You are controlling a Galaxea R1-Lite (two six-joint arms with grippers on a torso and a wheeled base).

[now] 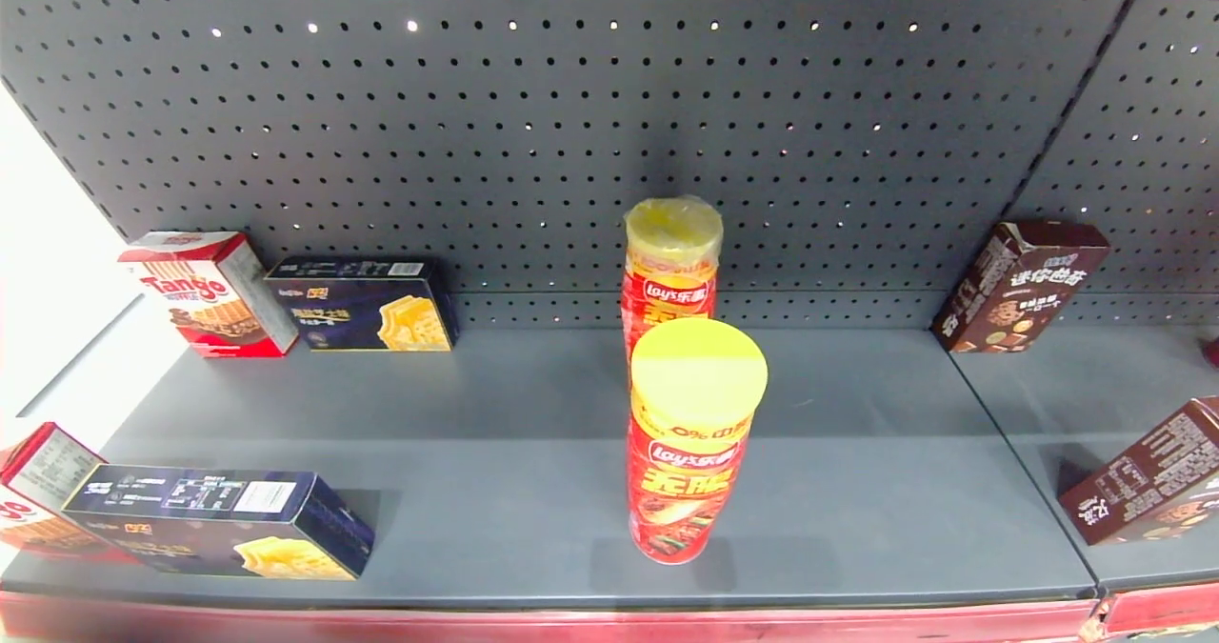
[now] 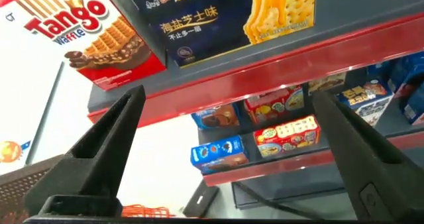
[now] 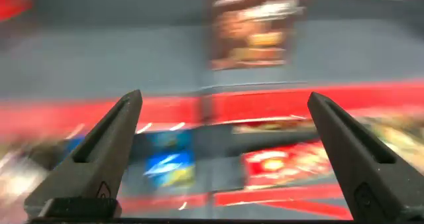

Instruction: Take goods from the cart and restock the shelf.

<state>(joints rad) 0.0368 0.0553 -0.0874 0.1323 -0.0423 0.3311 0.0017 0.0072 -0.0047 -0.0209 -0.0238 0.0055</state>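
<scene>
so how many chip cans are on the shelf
2. Front chip can: upright at the front of the shelf. Rear chip can: upright just behind it, by the pegboard.

Two upright obstacles stand mid-shelf: the front chip canister (image 1: 693,443), with the rear chip canister (image 1: 670,262) close behind it. The shelf (image 1: 495,433) lies bare from them to the blue cracker box (image 1: 224,524) at front left, and to the brown box (image 1: 1019,286) leaning at back right.

You're in a shop aisle: a grey shelf (image 1: 476,452) with a pegboard back (image 1: 571,100) and red front edge (image 1: 571,624) carries chip cans (image 1: 695,433), a wafer box (image 1: 205,295) and cracker boxes (image 1: 362,305), with more stocked shelves (image 2: 278,166) below.
</scene>
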